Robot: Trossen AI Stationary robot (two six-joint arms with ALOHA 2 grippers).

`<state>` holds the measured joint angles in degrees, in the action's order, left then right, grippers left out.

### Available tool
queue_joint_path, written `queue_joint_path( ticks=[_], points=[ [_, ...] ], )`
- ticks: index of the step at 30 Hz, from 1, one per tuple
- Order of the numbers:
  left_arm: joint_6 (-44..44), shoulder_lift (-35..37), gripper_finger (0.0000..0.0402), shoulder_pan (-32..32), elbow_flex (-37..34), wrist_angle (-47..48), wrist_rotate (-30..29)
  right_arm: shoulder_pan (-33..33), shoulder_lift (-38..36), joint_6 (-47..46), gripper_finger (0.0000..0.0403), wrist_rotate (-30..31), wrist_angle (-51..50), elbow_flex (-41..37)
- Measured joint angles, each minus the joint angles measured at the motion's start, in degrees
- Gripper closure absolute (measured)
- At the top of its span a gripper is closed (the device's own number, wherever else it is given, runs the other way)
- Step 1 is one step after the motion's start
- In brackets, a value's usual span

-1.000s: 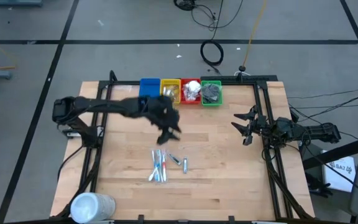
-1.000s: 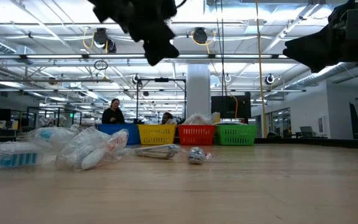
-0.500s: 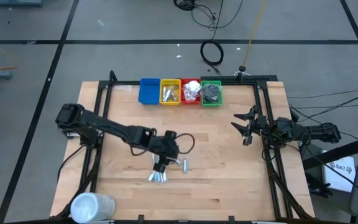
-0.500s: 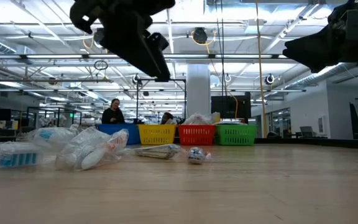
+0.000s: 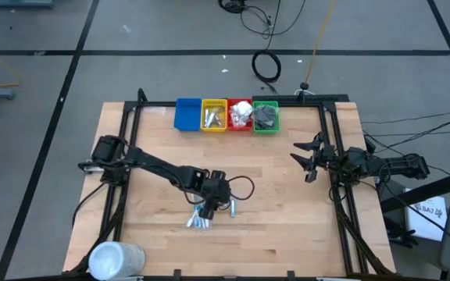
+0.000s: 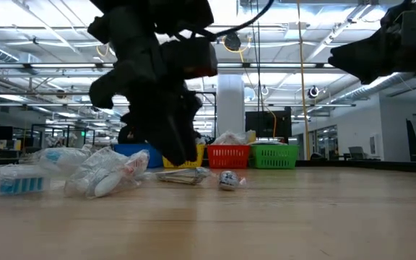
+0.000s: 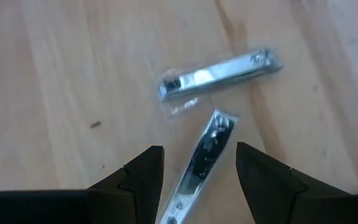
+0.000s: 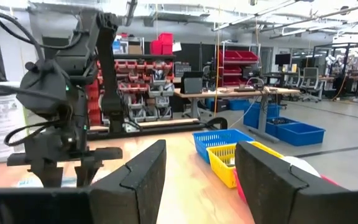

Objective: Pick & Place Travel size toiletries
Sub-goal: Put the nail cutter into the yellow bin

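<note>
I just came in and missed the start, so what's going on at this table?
The robot is sorting small toiletries into four coloured bins at the table's far edge. The left gripper is low over the leftover pile mid-table, jaws open on either side of a wrapped silver nail clipper, not yet closed on it. A second clipper lies just beyond. The right gripper waits open at the table's right side.

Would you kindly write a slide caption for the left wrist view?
Left gripper, fingers open, poised over one of two clear-wrapped silver nail clippers lying on the wooden table.
</note>
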<state>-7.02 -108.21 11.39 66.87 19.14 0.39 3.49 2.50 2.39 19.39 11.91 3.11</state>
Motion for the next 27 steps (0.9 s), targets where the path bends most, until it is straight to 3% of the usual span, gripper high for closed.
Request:
queue_joint_path(
  ticks=[15,27],
  points=[
    [-0.19,-3.95,0.0213,-0.49,0.11,-1.60,1.12,0.00,0.04,0.00,0.0222,-0.01,-0.05,0.00],
    [0.65,-3.50,0.0368,-1.20,0.09,-1.29,2.03,0.00,0.04,0.00,0.0222,0.01,-0.11,0.00]
  ],
)
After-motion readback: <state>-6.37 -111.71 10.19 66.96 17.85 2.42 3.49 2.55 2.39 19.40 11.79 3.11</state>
